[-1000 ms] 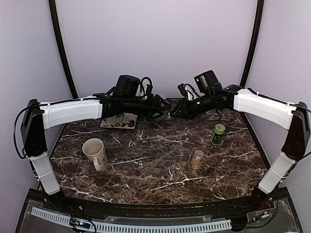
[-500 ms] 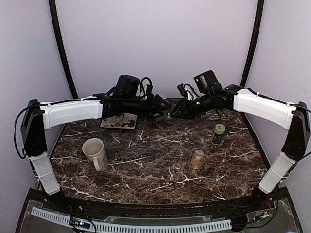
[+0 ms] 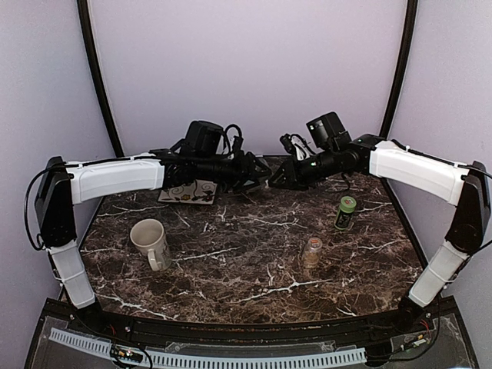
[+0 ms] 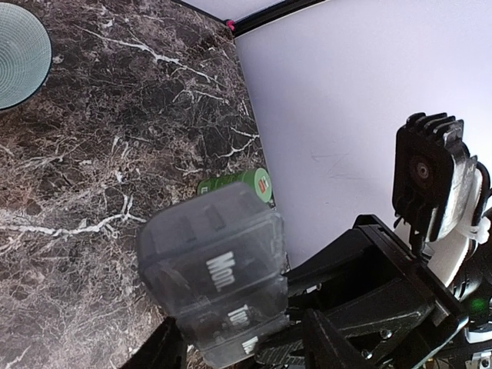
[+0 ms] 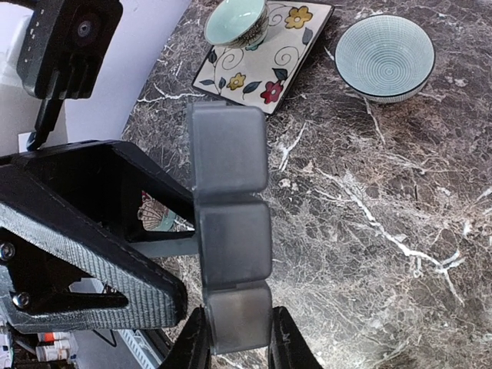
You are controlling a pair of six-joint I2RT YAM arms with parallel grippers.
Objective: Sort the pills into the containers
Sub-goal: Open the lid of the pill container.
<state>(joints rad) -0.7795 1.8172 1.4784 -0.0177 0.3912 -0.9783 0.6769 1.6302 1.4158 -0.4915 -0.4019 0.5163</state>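
At 12 o'clock, above the table (image 3: 231,261), the right jaws pinch 1 end of the smoky pill organizer (image 5: 231,231); its contents cannot be told. The left jaws straddle it, grip unclear. Green-capped bottle (image 3: 346,211) at 3 o'clock, clear jar (image 3: 311,251) at 5, mug (image 3: 150,240) at 8.

Dark brown marble table (image 3: 246,261) veined with white, cream mug (image 3: 150,242) at left, floral square plate (image 3: 188,192) at back, striped bowl (image 5: 384,58) near it, small clear jar (image 3: 311,251), green-capped bottle (image 3: 346,212) at right
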